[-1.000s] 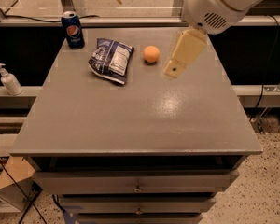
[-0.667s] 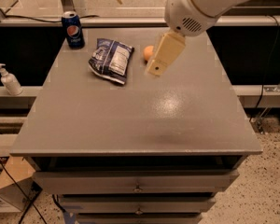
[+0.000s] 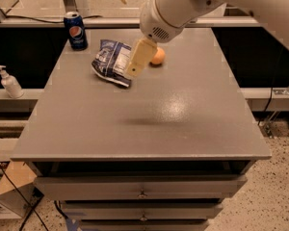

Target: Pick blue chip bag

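The blue chip bag (image 3: pixel 108 61) is a crinkled dark-blue foil bag with a white panel, lying flat at the far left of the grey table top (image 3: pixel 149 114). My gripper (image 3: pixel 133 71) hangs from the big white arm coming in from the upper right. Its cream-coloured end overlaps the bag's right edge in the camera view and hides that edge. A shadow on the table nearer the front suggests the gripper is held above the surface.
An orange ball (image 3: pixel 158 57) lies just right of the bag, partly behind the gripper. A blue Pepsi can (image 3: pixel 75 31) stands at the far left corner. A white pump bottle (image 3: pixel 9 82) stands on a shelf left of the table. Drawers sit under the front edge.
The arm and gripper have swung left, from right of the orange ball to over the chip bag's right edge. The bag, ball and can have not moved.
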`<control>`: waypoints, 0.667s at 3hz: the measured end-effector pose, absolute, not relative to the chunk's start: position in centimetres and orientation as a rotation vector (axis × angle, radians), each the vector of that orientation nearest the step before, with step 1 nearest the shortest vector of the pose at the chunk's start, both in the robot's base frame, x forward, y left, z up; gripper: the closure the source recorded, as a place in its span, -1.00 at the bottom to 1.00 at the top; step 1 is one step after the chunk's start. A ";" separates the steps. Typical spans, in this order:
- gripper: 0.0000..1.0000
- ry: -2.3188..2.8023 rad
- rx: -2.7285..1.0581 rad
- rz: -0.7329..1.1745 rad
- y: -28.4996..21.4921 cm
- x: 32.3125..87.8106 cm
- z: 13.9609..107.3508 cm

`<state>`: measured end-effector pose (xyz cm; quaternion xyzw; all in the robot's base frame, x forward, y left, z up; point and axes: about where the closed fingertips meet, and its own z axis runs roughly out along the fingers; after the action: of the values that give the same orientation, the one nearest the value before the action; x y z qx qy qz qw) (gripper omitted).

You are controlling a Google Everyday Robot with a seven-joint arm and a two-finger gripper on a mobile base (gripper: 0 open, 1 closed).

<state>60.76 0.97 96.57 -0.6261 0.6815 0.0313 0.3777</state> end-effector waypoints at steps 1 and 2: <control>-1.00 1.761 -1.589 0.096 2.9 63.8 94.2; -1.00 1.816 -1.574 0.103 4.2 66.7 91.0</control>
<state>66.69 4.16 90.95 -0.6105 0.7043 0.0400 0.3600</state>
